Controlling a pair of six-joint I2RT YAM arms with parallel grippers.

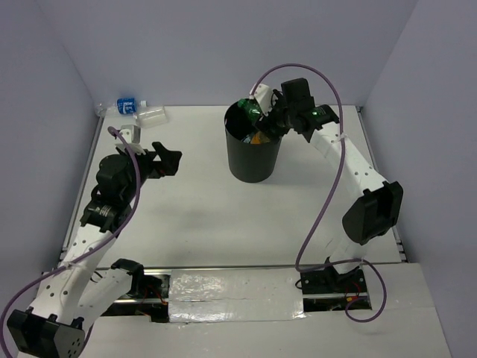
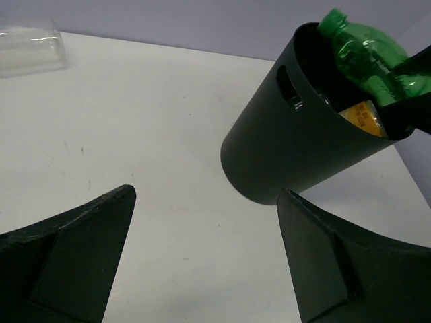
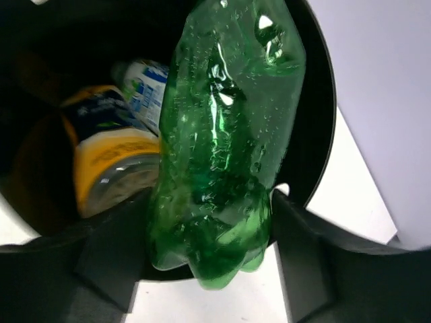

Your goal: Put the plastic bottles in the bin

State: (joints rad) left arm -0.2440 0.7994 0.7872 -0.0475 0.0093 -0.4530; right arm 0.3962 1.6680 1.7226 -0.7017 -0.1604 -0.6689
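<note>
The green bottle (image 3: 222, 148) is glossy, translucent plastic with a crinkled skin. The bin (image 2: 283, 155) has smooth, matt black walls. The table (image 2: 135, 134) is matt white, faintly scuffed. Crinkled silver tape (image 1: 238, 294) shines.

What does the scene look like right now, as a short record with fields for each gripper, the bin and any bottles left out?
Right gripper: opening, letting go of the green plastic bottle at the mouth of the tall black cylindrical bin
Left gripper: open, empty, above the white table
Inside bin: an orange-labelled bottle and a bottle with a blue and white label
Outside bin: a clear plastic bottle with a blue label and a plain clear plastic bottle, at the table's far left corner
</note>
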